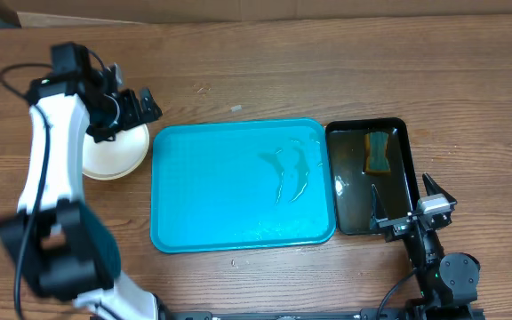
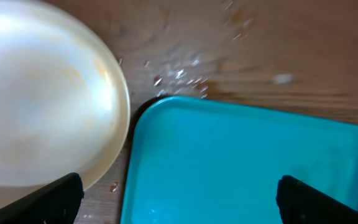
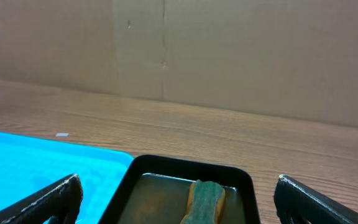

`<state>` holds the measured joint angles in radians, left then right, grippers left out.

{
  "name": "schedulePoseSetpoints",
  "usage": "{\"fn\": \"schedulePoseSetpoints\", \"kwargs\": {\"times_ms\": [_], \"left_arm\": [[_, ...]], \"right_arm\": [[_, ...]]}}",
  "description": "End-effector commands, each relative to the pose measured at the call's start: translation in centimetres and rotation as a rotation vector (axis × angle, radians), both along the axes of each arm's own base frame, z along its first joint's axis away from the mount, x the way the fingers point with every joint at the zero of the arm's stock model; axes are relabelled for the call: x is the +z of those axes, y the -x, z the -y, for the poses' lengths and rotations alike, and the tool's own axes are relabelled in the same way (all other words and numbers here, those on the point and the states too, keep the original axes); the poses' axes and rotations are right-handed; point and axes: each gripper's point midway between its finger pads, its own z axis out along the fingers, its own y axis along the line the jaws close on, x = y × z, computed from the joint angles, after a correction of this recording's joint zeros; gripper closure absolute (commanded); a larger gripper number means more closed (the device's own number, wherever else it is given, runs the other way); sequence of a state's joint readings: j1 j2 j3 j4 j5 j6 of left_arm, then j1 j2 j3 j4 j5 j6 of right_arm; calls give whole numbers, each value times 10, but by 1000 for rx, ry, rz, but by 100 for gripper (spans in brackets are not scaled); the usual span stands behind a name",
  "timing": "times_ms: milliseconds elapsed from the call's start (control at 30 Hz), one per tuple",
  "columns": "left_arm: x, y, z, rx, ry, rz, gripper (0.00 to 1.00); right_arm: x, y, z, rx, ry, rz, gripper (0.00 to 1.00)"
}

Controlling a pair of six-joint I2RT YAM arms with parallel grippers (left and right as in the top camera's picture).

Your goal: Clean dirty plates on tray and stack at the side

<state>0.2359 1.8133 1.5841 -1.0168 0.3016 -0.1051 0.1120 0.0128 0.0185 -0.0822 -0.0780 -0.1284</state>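
Plates (image 1: 114,158) piled just left of tray (image 1: 229,200), off it: likely finished stack. Left gripper (image 1: 139,111) above pile, fingers spread, empty. Right gripper (image 1: 407,203) right of tray, likewise released; sponge (image 1: 379,151) parked in black tray (image 1: 398,127).

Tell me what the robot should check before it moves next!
1. No plates on the tray: ok, only a puddle there.
2. Plates beside the tray: ok; how many are stacked, cannot tell.
3. Top plate clean: cannot tell.
4. Left gripper open and empty: ok, by the plates.
5. Right gripper open and empty: ok.
6. Sponge in the black tray: ok.
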Motion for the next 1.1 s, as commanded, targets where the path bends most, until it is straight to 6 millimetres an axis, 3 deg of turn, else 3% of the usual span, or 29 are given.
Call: {"fn": "schedulePoseSetpoints", "kwargs": {"times_ms": [0,167,300,433,567,700,867,1067], "left_arm": [[97,18,4,9,-56,243,0],[174,54,13,8,-105,455,0],[217,84,20,8,-136,584,0],[248,112,27,8,-159,687,0],[266,134,39,-15,-169,759,0],[260,162,53,-57,-188,738,0],[225,205,74,-133,-139,594,0],[185,226,75,-135,-135,516,0]], "right_arm": [[-2,0,-1,2,3,5,0],[-2,0,-1,2,3,5,0],[-2,0,-1,2,3,5,0],[-2,0,-1,2,3,5,0],[-2,0,-1,2,3,5,0],[-2,0,-1,2,3,5,0],[-2,0,-1,2,3,5,0],[-2,0,-1,2,3,5,0]]}}
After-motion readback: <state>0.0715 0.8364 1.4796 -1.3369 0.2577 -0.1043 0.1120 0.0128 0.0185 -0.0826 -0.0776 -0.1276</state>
